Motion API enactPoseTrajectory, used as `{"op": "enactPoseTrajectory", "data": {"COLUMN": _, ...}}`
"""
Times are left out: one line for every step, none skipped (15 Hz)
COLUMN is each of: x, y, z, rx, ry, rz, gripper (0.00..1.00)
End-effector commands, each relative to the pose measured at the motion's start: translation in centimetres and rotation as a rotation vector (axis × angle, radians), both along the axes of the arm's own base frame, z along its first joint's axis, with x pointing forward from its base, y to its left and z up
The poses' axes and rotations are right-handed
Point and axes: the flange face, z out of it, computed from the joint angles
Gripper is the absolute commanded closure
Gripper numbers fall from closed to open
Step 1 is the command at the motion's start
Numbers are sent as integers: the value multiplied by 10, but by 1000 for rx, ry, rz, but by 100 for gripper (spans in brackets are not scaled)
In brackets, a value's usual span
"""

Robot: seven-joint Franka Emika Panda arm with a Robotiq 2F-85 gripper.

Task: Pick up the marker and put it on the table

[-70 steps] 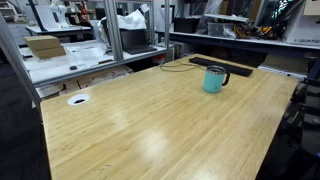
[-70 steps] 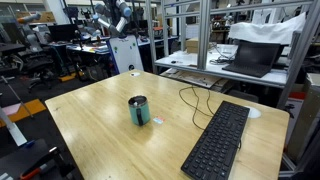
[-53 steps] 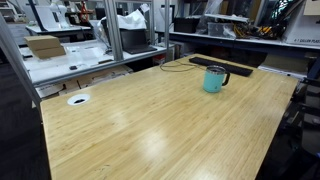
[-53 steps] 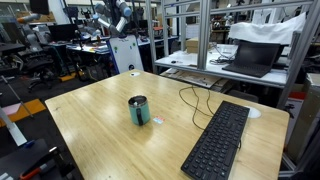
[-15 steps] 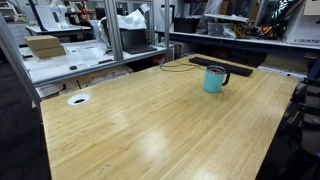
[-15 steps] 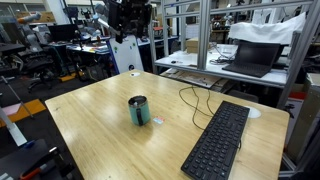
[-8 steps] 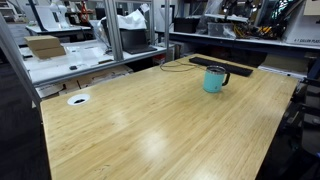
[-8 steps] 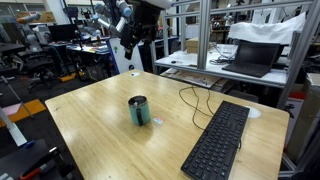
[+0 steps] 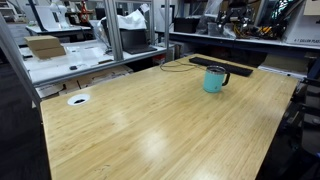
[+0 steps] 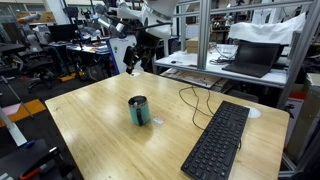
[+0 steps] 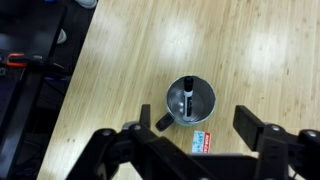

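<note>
A teal mug (image 9: 214,79) stands on the bamboo-grain table (image 9: 150,130) and shows in both exterior views (image 10: 138,110). In the wrist view the mug (image 11: 203,108) is seen from above. A black marker (image 11: 189,95) stands inside it. My gripper (image 11: 185,142) is open and empty, high above the mug, with its fingers wide on either side. In an exterior view the gripper (image 10: 133,58) hangs over the table's far edge, well above the mug. The table's round white-ringed cable hole (image 9: 78,99) lies near one corner.
A black keyboard (image 10: 215,140) with a cable lies near the mug, also in the exterior view (image 9: 220,64). A small printed label (image 11: 203,141) lies beside the mug. White workbenches with metal frames (image 9: 70,55) and a laptop (image 10: 250,58) stand beyond the table.
The arm has swung in from the background and come over the table, lowering toward the mug. The mug, marker and keyboard have not moved.
</note>
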Motion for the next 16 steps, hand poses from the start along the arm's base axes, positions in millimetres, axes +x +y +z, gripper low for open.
{"op": "enactPoseTrajectory", "data": {"x": 12, "y": 9, "z": -16, "rx": 54, "ry": -6, "rz": -13, "gripper": 20}}
{"op": "enactPoseTrajectory", "data": {"x": 14, "y": 14, "z": -24, "rx": 63, "ry": -2, "rz": -16, "gripper": 22}}
{"op": "enactPoseTrajectory", "data": {"x": 16, "y": 19, "z": -30, "rx": 71, "ry": 3, "rz": -18, "gripper": 19}}
{"op": "enactPoseTrajectory", "data": {"x": 17, "y": 24, "z": -38, "rx": 77, "ry": 10, "rz": -17, "gripper": 21}}
{"op": "enactPoseTrajectory", "data": {"x": 19, "y": 28, "z": -44, "rx": 84, "ry": 17, "rz": -18, "gripper": 27}}
{"op": "enactPoseTrajectory", "data": {"x": 20, "y": 32, "z": -51, "rx": 88, "ry": 24, "rz": -19, "gripper": 29}}
{"op": "enactPoseTrajectory", "data": {"x": 21, "y": 35, "z": -57, "rx": 93, "ry": 30, "rz": -20, "gripper": 47}}
{"op": "enactPoseTrajectory", "data": {"x": 22, "y": 37, "z": -63, "rx": 96, "ry": 35, "rz": -26, "gripper": 50}}
{"op": "enactPoseTrajectory", "data": {"x": 23, "y": 37, "z": -69, "rx": 97, "ry": 39, "rz": -33, "gripper": 58}}
{"op": "enactPoseTrajectory", "data": {"x": 23, "y": 36, "z": -73, "rx": 96, "ry": 40, "rz": -41, "gripper": 57}}
{"op": "enactPoseTrajectory", "data": {"x": 24, "y": 34, "z": -78, "rx": 93, "ry": 44, "rz": -48, "gripper": 56}}
{"op": "enactPoseTrajectory", "data": {"x": 24, "y": 32, "z": -82, "rx": 91, "ry": 46, "rz": -54, "gripper": 57}}
{"op": "enactPoseTrajectory", "data": {"x": 24, "y": 31, "z": -86, "rx": 89, "ry": 52, "rz": -60, "gripper": 52}}
{"op": "enactPoseTrajectory", "data": {"x": 24, "y": 29, "z": -89, "rx": 88, "ry": 55, "rz": -64, "gripper": 53}}
{"op": "enactPoseTrajectory", "data": {"x": 24, "y": 29, "z": -93, "rx": 87, "ry": 59, "rz": -65, "gripper": 52}}
{"op": "enactPoseTrajectory", "data": {"x": 24, "y": 30, "z": -98, "rx": 85, "ry": 66, "rz": -66, "gripper": 51}}
